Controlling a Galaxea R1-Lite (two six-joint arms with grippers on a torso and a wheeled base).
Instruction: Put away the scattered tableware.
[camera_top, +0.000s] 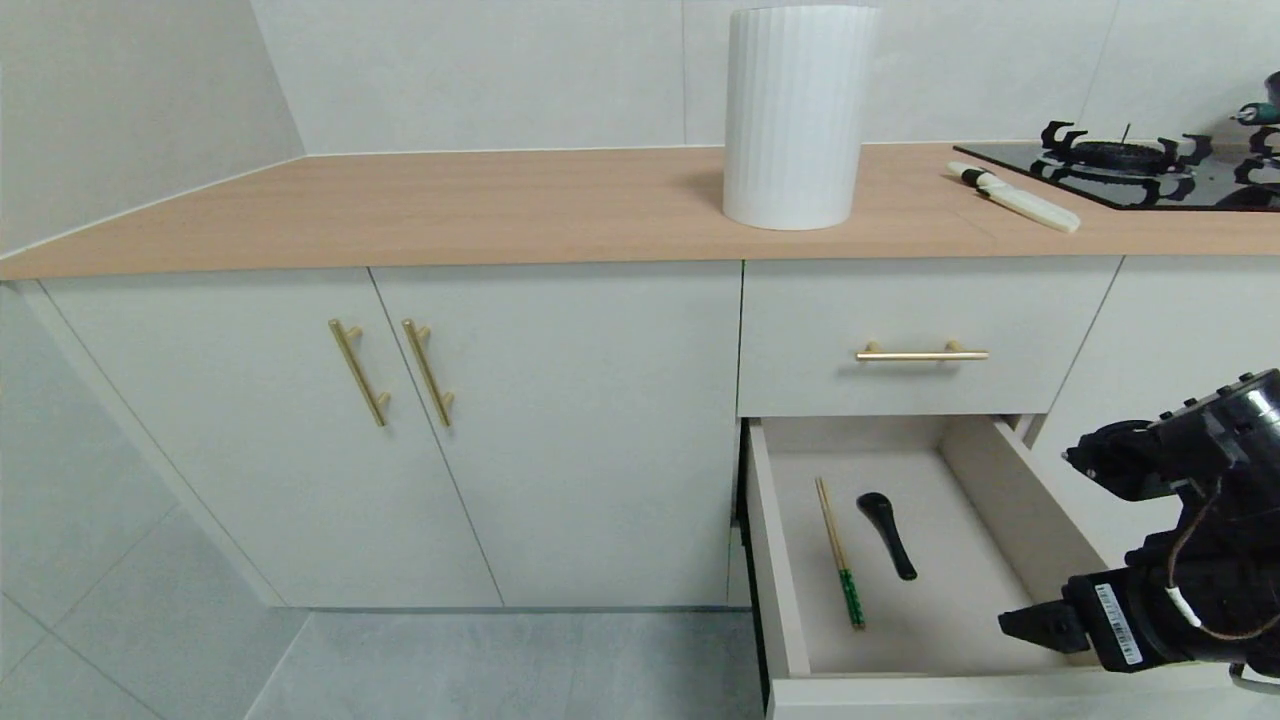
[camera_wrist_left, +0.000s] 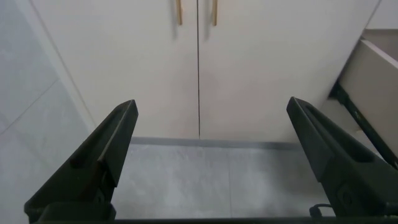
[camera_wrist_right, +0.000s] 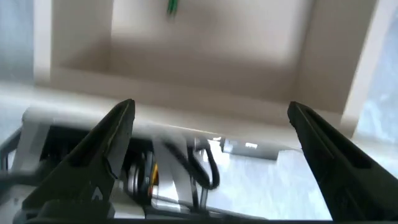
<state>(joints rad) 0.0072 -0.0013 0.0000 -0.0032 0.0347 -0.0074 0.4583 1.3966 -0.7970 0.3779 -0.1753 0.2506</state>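
Open drawer (camera_top: 790, 560): pulled out towards the near side, below a shut drawer with a brass handle, right of the double cabinet doors (camera_wrist_left: 199, 62).
Chopsticks (camera_top: 838, 552): lying in the drawer's left half, green ends nearest.
Black spoon (camera_top: 886, 533): in the drawer just right of the chopsticks, not touching them.
White knife (camera_top: 1015, 197): flat on the wooden countertop (camera_top: 450, 205), between the ribbed white canister (camera_top: 795, 115) and the gas hob (camera_top: 1120, 165).
Right gripper (camera_wrist_right: 210, 107): over the drawer's near right corner, fingers spread wide, nothing between them.
Left gripper (camera_wrist_left: 211, 106): low, facing the cabinet doors, fingers spread apart and empty.
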